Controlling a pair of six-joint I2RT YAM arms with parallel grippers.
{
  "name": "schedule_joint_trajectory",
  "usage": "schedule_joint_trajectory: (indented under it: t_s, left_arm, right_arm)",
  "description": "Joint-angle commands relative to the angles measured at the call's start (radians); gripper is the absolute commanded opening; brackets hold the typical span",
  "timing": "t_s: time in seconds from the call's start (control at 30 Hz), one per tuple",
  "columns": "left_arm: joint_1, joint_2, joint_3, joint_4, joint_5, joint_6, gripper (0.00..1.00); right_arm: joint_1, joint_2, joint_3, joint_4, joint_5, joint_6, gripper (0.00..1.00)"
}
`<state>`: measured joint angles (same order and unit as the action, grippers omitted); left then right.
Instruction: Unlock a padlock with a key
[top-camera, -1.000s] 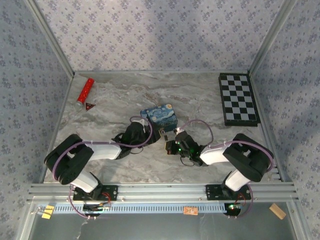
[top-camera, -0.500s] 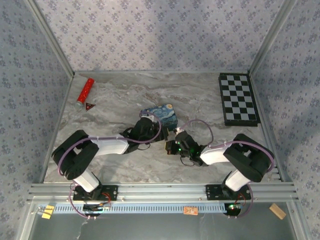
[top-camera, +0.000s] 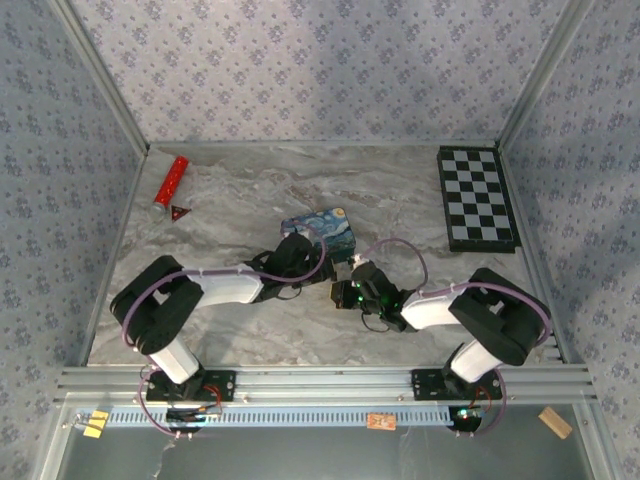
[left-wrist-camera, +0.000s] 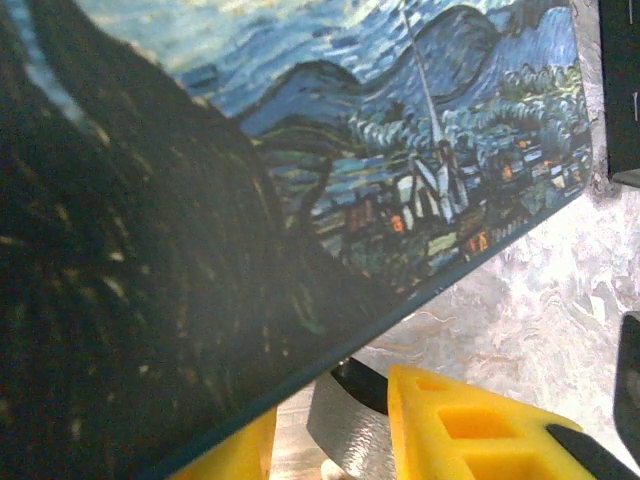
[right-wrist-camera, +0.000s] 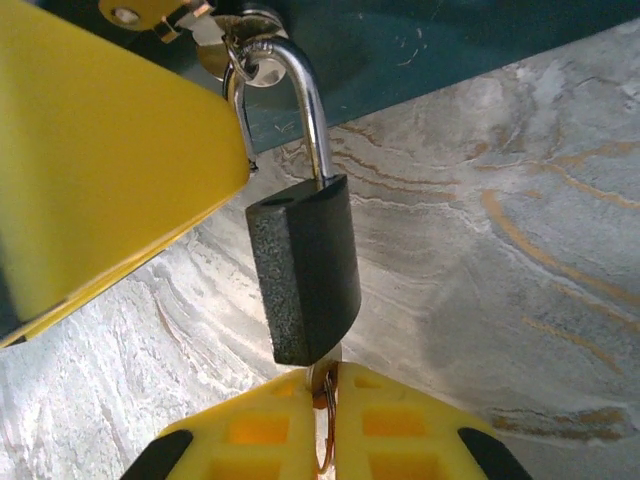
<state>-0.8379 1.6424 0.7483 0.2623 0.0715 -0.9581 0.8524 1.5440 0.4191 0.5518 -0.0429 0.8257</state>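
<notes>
Black-bodied, silver-shackled padlock (right-wrist-camera: 305, 275): right gripper (right-wrist-camera: 328, 425) pinches the ringed metal key (right-wrist-camera: 323, 385) (left gripper (left-wrist-camera: 335, 445): grip indeterminate). Twist gently, coaxially.

Top view: even, soft overhead light, sharp throughout, with faint shadows under the arms (top-camera: 225, 288). Ahead of the left gripper (left-wrist-camera: 330, 445), the tin (left-wrist-camera: 430, 170) sits too close, and its left side goes dark and blurred. Just above the right gripper (right-wrist-camera: 325, 435), the padlock (right-wrist-camera: 305, 270) is crisp, with a glare streak along its shackle. The yellow finger (right-wrist-camera: 110, 150) up-left of it is soft.
</notes>
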Motion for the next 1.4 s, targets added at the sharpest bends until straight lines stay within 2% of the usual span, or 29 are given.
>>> schedule_joint_trajectory:
  t_s: [0.0, 0.17, 0.4, 0.5, 0.67, 0.8, 0.9, 1.0, 1.07, 1.2, 1.37]
  left_arm:
    - [0.004, 0.015, 0.021, -0.014, -0.002, 0.011, 0.34]
    - [0.005, -0.005, 0.017, -0.01, -0.001, 0.026, 0.35]
    - [0.008, -0.034, -0.011, 0.027, 0.005, 0.03, 0.35]
    - [0.011, -0.067, -0.026, 0.028, 0.003, 0.037, 0.35]
    - [0.014, -0.149, -0.076, 0.023, -0.015, 0.051, 0.35]
    - [0.018, -0.229, -0.135, 0.008, -0.05, 0.061, 0.35]
    - [0.037, -0.29, -0.154, -0.033, -0.065, 0.088, 0.35]
    - [0.06, -0.366, -0.129, -0.16, -0.102, 0.139, 0.35]
    - [0.066, -0.421, -0.08, -0.287, -0.166, 0.191, 0.36]
    - [0.093, -0.482, 0.026, -0.503, -0.258, 0.311, 0.41]
    - [0.225, -0.435, 0.054, -0.525, -0.133, 0.347, 0.46]
  right_arm:
    - [-0.007, -0.028, -0.015, -0.053, -0.028, 0.018, 0.17]
    - [-0.01, -0.116, -0.023, -0.147, -0.026, -0.019, 0.32]
    - [-0.024, -0.397, -0.021, -0.429, 0.05, -0.104, 0.49]
    - [-0.084, -0.438, -0.023, -0.426, -0.019, -0.113, 0.51]
    - [-0.202, -0.381, -0.018, -0.289, -0.216, -0.116, 0.47]
    - [-0.247, -0.298, 0.051, -0.278, -0.298, -0.189, 0.45]
    - [-0.276, -0.217, 0.066, -0.196, -0.363, -0.189, 0.45]
    - [-0.292, -0.121, 0.096, -0.122, -0.411, -0.229, 0.44]
    - [-0.296, -0.059, 0.128, -0.105, -0.436, -0.245, 0.43]
    - [-0.294, 0.024, 0.161, -0.062, -0.444, -0.262, 0.41]
    - [-0.296, 0.109, 0.188, -0.011, -0.453, -0.284, 0.4]
